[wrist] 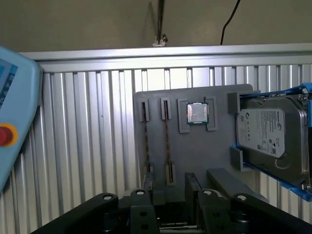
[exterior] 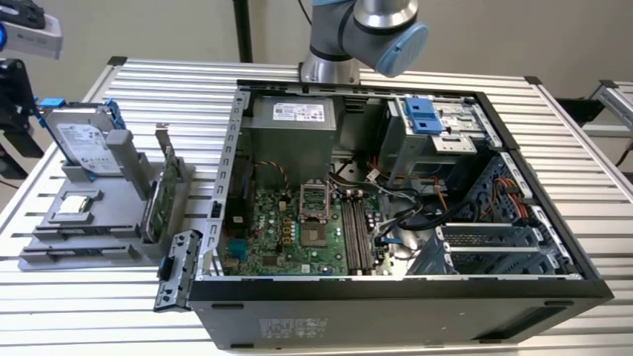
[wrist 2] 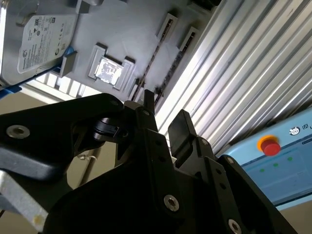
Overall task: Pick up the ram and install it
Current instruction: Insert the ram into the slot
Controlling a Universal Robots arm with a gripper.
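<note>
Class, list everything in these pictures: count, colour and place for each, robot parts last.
table: one, silver, slatted
computer case: one, black, open, on the table
motherboard: one, green, inside the computer case
holder: one, grey, on the table, at the exterior view's left of the computer case
ram: seemingly two sticks, dark, on edge in holder slots
processor chip: one, silver, in a holder recess
hard drive: one, silver with blue rails, upright in the holder
card: one, green with metal bracket, on edge in the holder
pendant: one, pale blue with red button, near the table's edge
arm: one, silver and blue, behind the computer case
gripper: one, black, open, over the ram slots
</note>
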